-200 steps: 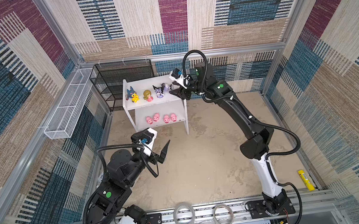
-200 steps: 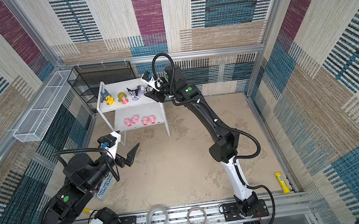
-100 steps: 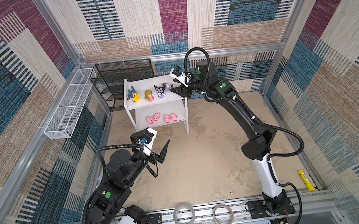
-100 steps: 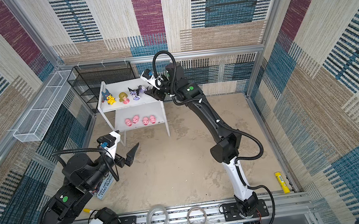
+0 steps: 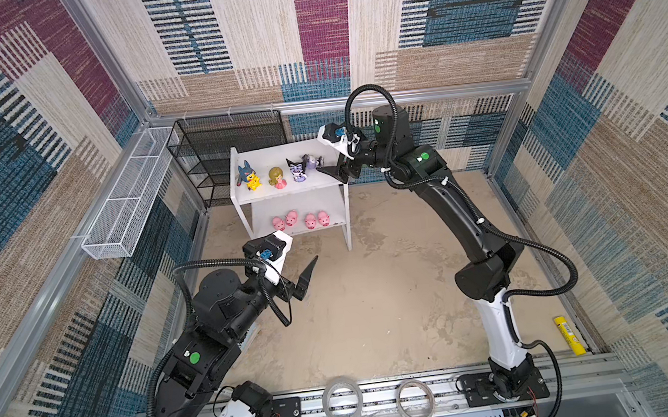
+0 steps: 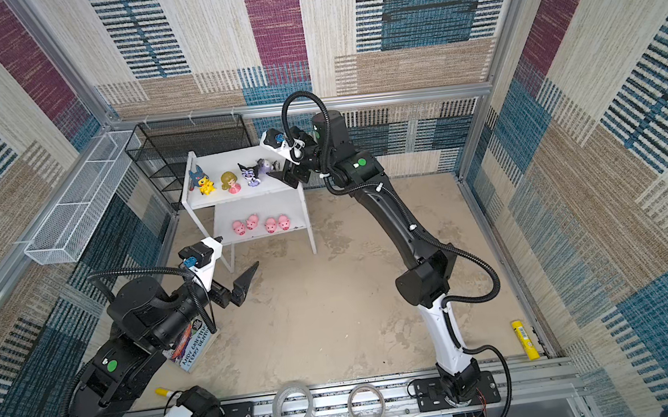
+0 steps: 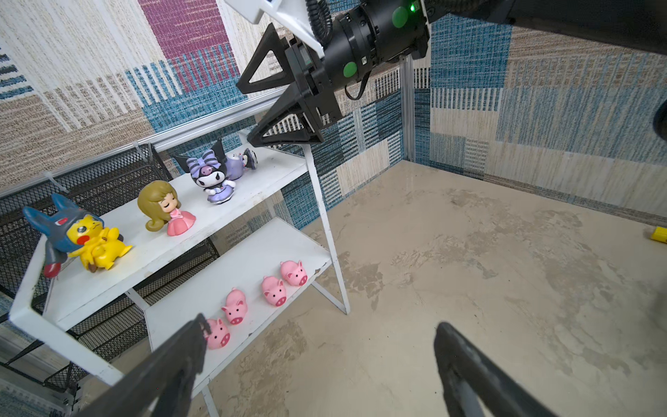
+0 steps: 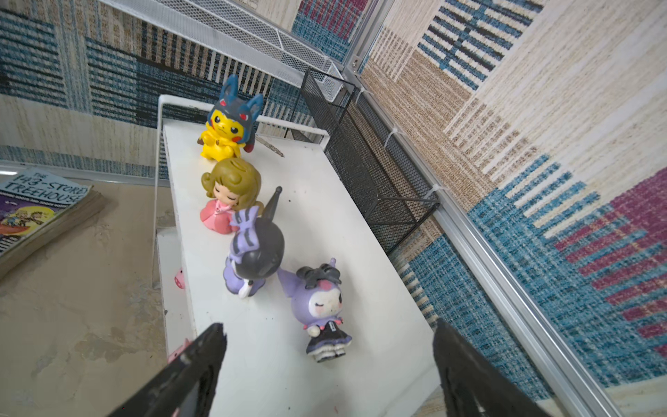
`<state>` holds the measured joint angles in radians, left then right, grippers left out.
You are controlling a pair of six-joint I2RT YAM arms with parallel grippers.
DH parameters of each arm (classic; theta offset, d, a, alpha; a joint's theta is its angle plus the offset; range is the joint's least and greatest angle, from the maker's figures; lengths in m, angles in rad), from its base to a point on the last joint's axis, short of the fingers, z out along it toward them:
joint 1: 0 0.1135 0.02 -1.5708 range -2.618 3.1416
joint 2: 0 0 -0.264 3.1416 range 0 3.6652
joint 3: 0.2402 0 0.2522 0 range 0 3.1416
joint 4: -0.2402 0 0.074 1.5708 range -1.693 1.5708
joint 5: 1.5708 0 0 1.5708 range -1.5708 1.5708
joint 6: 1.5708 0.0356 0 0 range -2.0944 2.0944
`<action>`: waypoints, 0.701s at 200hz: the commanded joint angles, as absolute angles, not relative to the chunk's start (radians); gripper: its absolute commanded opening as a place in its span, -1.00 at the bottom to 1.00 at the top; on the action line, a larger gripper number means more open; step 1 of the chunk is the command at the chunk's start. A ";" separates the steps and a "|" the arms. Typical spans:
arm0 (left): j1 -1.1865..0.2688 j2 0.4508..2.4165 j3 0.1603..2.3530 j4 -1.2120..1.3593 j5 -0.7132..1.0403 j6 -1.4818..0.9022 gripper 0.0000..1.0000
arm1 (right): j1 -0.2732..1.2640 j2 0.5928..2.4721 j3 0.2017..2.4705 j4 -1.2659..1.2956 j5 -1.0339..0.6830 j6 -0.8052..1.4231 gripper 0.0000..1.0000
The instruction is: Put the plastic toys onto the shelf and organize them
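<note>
The right gripper (image 7: 245, 113), newly released, leaves the small black-and-purple plastic figure (image 8: 321, 307) toppled just ahead of it on the white two-tier shelf (image 8: 325, 202), likely needing righting

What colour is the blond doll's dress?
The doll wears pink; clearest in the left wrist view.

Both top views look down from high at six o'clock onto the whole floor (image 5: 374, 297), shelf (image 5: 273, 155) at eleven o'clock; left wrist camera eyes it from mid-floor, right wrist camera hangs close over its upper board, which all four share.
</note>
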<state>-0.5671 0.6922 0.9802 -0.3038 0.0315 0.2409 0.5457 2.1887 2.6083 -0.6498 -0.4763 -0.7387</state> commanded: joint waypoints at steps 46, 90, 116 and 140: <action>-0.567 0.856 1.271 -0.487 0.098 0.339 0.98 | 0.543 2.128 2.545 -0.621 -0.454 -0.752 0.81; -0.567 1.032 1.480 -0.561 0.125 0.381 0.98 | 0.543 1.949 2.297 -0.587 -0.501 -0.723 0.81; -0.568 1.078 1.539 -0.582 0.154 0.374 0.98 | 0.519 2.039 2.552 -0.844 -0.621 -0.765 0.67; -0.567 1.069 1.541 -0.595 0.151 0.364 0.98 | 0.496 2.056 2.599 -0.926 -0.703 -0.799 0.65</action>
<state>-0.5671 1.0760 1.5333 -0.5602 0.1364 0.3508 0.5114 2.0632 2.5969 -0.7883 -0.5896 -0.7586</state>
